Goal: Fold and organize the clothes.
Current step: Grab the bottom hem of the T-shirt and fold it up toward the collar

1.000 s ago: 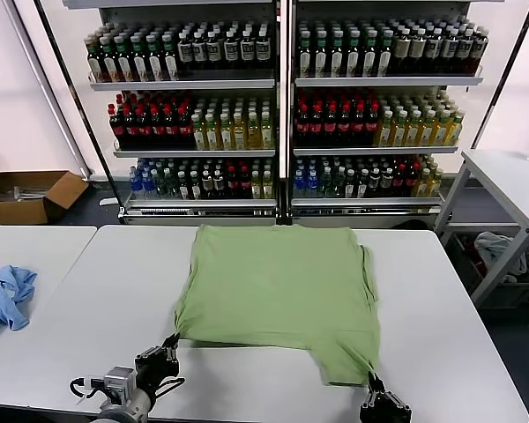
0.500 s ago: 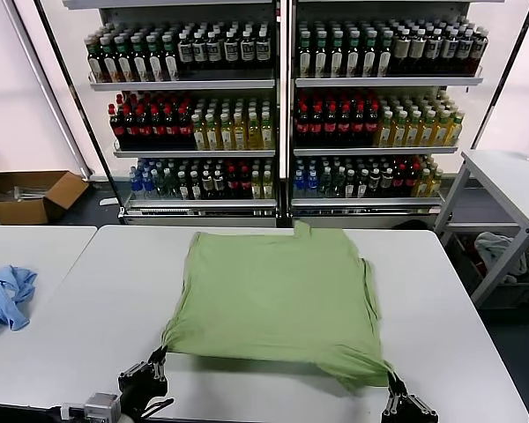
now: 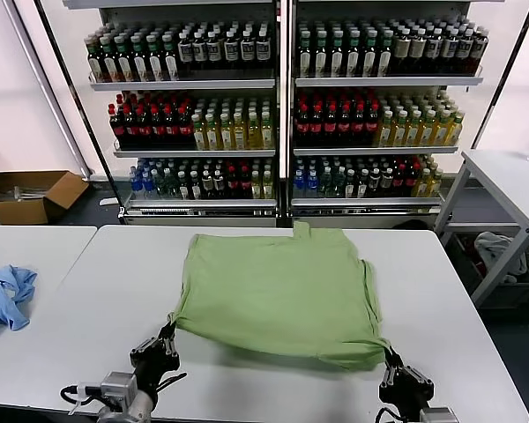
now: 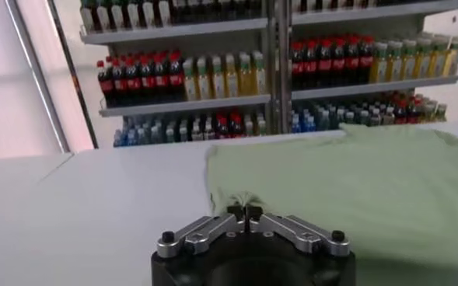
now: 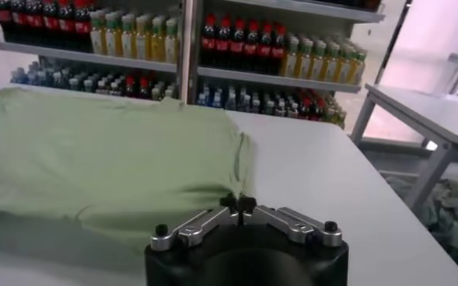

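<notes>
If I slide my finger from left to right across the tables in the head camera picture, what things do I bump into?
Blue cloth → left gripper, pinching the shirt's corner → green shirt → right gripper, pinching the other corner → side table.

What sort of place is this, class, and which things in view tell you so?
Probably a shop-style test room. Shelves packed with rows of bottled drinks stand behind white tables. The left gripper and right gripper each pinch a near corner of the green shirt.
</notes>
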